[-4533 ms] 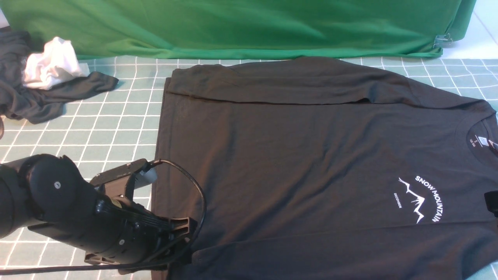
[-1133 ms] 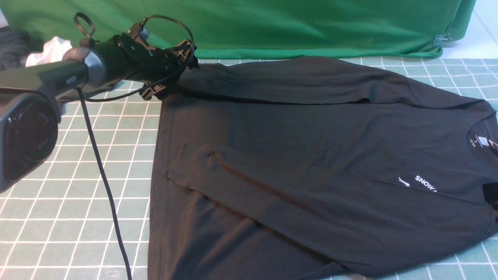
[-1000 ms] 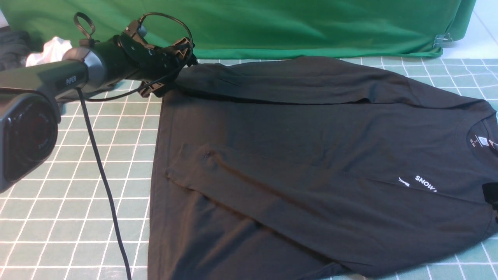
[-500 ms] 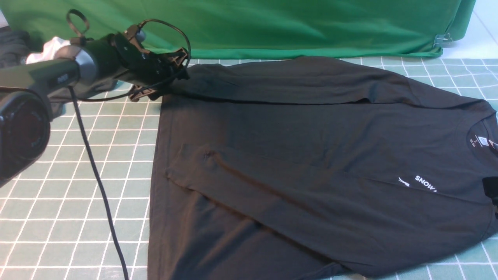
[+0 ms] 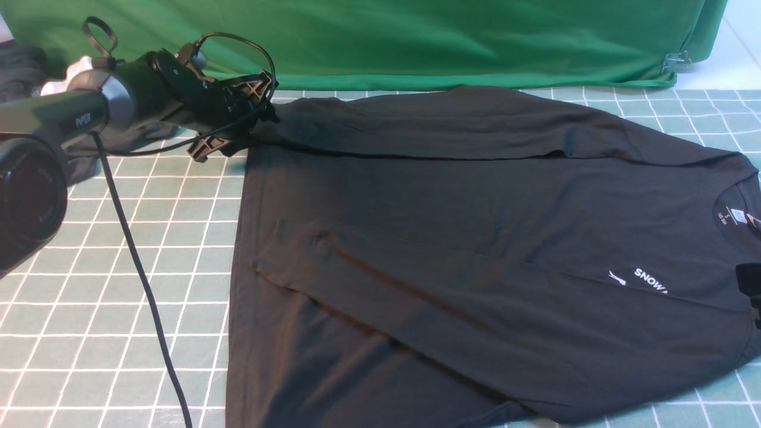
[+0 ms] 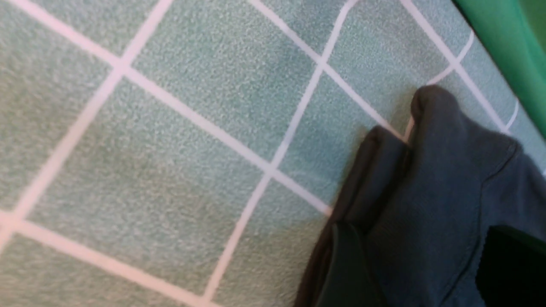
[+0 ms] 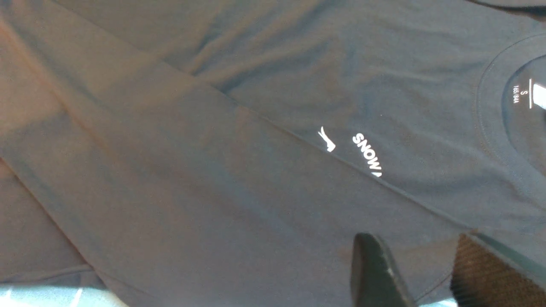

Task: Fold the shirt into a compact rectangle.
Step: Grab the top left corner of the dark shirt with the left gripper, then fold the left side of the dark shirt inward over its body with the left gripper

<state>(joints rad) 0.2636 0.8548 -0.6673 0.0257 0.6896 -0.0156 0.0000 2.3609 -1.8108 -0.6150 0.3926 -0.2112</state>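
The big black long-sleeved knit shirt lies flat on the green checked mat. Its long axis runs straight across the robot's front, hem at the left, crew neck at the right. Both sleeves are laid over the body, so only "SNOW" of the white print peeks out.

Now the hinge of it: the far sleeve's cuff sits right between the left gripper's open fingers. The wrist view shows cloth bunched into a raised pleat against a dark finger, so the jaws read as still open around that cuff (fabric between them, not yet pinched). From those jaws the shirt stretches off to the robot's right and back towards it.

At the collar end the right gripper hovers well above the near shoulder, fingers apart, gripping nothing, flat cloth beneath.

So the left arm is about to grip the cuff. That cuff probably goes along the axis towards the neck, or across to the near edge; I can't call which.
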